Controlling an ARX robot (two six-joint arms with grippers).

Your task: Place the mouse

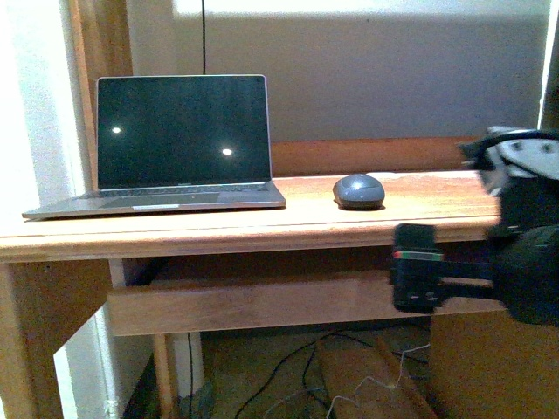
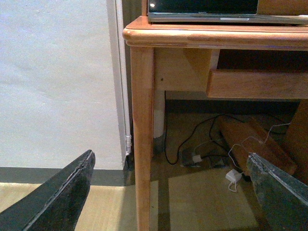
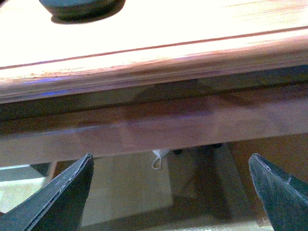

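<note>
Wooden desk (image 1: 262, 223) bears open laptop (image 1: 179, 144); mouse (image 1: 359, 190) sits beside it.

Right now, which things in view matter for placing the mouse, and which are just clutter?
Job:
- mouse, on the desk right of the laptop
- right gripper, open, empty, below the desk edge

Lying about:
- laptop, open, screen dark
- cables and white adapter on the floor
- left gripper, open, by the desk leg

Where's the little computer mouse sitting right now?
In the front view, the mouse sits on the wooden desk, just right of the open laptop and apart from it; no gripper touches it.
</note>
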